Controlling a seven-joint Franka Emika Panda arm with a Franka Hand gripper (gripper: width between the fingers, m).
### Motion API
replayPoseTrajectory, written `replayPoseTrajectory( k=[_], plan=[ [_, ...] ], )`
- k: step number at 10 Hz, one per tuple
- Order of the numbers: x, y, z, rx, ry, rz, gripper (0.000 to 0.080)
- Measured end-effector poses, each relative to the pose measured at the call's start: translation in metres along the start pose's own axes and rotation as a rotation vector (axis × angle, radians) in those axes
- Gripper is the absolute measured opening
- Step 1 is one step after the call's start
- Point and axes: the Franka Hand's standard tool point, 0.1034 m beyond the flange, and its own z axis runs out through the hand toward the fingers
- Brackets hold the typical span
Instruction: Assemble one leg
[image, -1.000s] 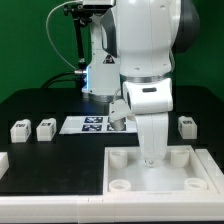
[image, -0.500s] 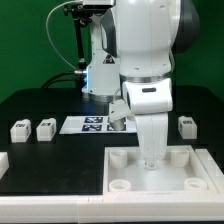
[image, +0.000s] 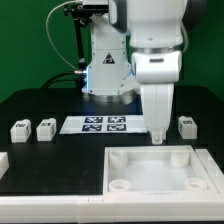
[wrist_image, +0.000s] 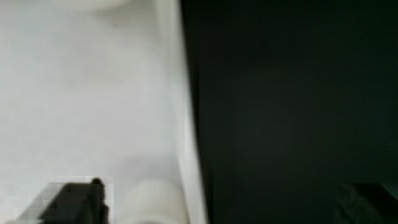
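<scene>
Three legs show in the exterior view, small white blocks with tags: two side by side at the left and one at the right. The large white rimmed panel lies at the front. My gripper hangs just above the panel's far edge, left of the right leg and apart from it. In the wrist view my gripper is open, its dark fingers wide apart over the panel's edge and the black table. Nothing is held. A rounded white shape lies near one finger.
The marker board lies on the black table behind the panel. The robot base stands at the back. A white block edge shows at the far left. The panel has round corner sockets.
My arm has moved toward the exterior view's right and up, off the panel's inside to its far edge. The marker board is now fully uncovered.
</scene>
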Motion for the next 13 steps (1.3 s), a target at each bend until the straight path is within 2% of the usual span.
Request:
replayPoseTrajectory(
  k=[2,3,6,7,8,10,12,13],
  plan=[
    [0.034,-0.023,-0.02,-0.026,0.003,0.194,0.0649],
    [0.044,-0.03,-0.025,-0.035,0.01,0.329,0.0649],
    [0.044,-0.029,-0.024,-0.031,0.024,0.593,0.0649],
    [0.045,-0.032,-0.023,-0.026,0.028,0.708,0.0649],
    [0.05,-0.048,-0.014,-0.003,0.024,0.932,0.0649],
    [0.069,-0.08,-0.002,0.013,0.016,1.234,0.0649],
    [0.073,-0.087,0.011,0.027,0.054,1.433,0.0649],
    [0.071,-0.089,0.012,0.033,0.032,1.42,0.0649]
  ],
)
